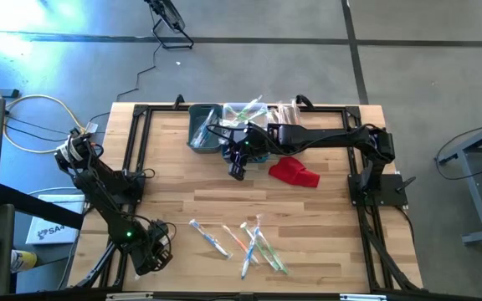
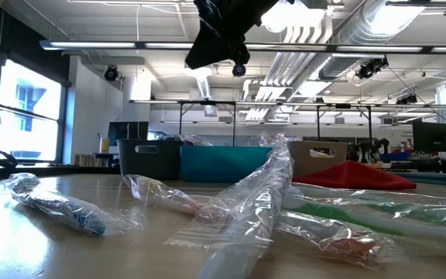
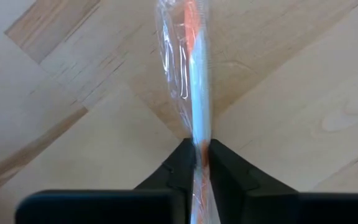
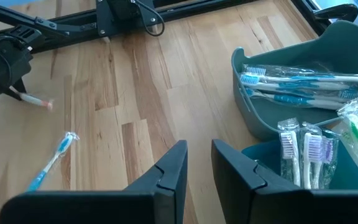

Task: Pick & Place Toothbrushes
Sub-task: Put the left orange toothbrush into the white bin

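Left gripper (image 3: 197,163) low at near table edge, fingers pinched together. Right gripper (image 4: 197,163) raised mid-table, fingers slightly parted.

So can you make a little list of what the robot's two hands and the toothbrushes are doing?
left gripper: near table edge, fingers shut on an orange toothbrush in clear wrapper
right gripper: above the bins, holding nothing
loose toothbrushes: several on the wooden table
grey bin: blue brushes inside
teal bin: purple and green brushes inside
red cloth: beside the bins
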`<state>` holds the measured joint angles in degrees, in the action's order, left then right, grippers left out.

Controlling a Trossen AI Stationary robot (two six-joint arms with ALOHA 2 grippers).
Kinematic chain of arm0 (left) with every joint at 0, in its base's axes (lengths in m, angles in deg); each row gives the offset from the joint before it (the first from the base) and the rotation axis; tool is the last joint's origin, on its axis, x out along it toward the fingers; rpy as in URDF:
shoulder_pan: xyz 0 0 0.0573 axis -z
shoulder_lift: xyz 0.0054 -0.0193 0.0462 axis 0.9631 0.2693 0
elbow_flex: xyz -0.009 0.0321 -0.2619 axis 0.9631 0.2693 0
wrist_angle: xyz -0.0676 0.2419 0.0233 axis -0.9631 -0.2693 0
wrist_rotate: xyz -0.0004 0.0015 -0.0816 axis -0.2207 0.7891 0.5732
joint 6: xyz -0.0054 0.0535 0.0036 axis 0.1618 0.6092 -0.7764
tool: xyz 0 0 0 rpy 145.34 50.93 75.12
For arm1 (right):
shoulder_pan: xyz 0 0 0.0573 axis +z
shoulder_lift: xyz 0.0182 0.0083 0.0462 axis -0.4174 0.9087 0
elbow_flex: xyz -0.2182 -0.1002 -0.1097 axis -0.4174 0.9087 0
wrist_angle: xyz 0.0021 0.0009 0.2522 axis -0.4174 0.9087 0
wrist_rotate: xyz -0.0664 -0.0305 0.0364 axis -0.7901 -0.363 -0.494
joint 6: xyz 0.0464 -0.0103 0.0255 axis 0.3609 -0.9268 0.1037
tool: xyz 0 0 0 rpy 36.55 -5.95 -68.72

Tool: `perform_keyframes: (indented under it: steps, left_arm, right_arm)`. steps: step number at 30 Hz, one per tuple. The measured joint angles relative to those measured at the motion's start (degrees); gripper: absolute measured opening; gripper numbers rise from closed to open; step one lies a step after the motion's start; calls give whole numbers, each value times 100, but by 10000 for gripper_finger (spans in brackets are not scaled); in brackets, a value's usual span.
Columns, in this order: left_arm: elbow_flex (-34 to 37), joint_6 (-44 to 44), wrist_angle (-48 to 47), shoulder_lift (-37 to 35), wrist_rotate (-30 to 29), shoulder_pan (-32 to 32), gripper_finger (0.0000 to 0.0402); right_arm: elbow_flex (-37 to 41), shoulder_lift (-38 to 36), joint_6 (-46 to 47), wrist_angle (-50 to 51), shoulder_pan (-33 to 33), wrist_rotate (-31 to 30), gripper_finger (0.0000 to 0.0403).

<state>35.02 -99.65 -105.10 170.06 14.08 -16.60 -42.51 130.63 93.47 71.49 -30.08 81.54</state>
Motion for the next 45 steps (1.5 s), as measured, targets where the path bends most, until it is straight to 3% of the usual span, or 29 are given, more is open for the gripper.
perform_keyframes:
  steps: [21, 28, 34, 39, 45]
  left_arm:
    - [0, -2, 101, 2, 7, -2, 28]
    - [9, 95, 136, -111, 18, -7, 28]
    - [4, 165, 177, -258, -333, -18, 28]
    - [4, 572, 120, -442, -425, -327, 28]
    - [0, 1714, 79, -625, -426, -1054, 28]
  right_arm:
    - [0, -40, -173, 30, -2, 20, 65]
    - [0, -491, -432, 240, -30, -60, 65]
    - [-2, -893, -482, 507, -230, -92, 57]
    - [-2, -1106, -740, 767, -458, -87, 54]
    - [-2, -1164, -1036, 1050, -752, 142, 54]
